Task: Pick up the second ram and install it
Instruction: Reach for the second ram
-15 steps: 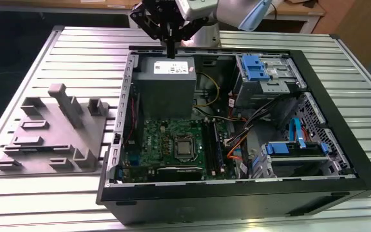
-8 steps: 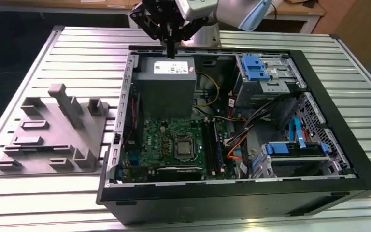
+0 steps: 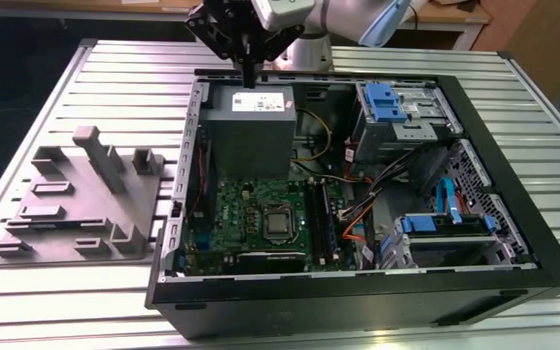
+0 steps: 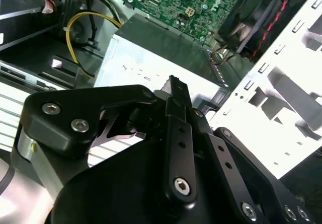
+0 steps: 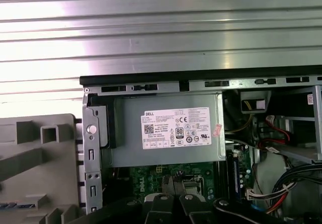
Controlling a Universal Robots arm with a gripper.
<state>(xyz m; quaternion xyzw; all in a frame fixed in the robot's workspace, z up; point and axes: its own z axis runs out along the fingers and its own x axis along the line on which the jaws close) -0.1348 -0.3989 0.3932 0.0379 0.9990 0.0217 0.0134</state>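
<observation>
Black gripper (image 3: 249, 82) over grey metal power-supply box (image 3: 249, 127), fingers pressed together (nothing visibly held); second ram's whereabouts unclear.

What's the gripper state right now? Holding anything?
Gripper: closed, nothing visible between its fingers, hovering over the power supply.

Single silver-grey arm (image 3: 358, 18), entering at the top of the exterior view, wrist bent downward, black gripper (image 3: 249, 80) pointing straight down, linkage folded in, fingers (image 4: 177, 90) closed tip to tip, hanging in the air
</observation>
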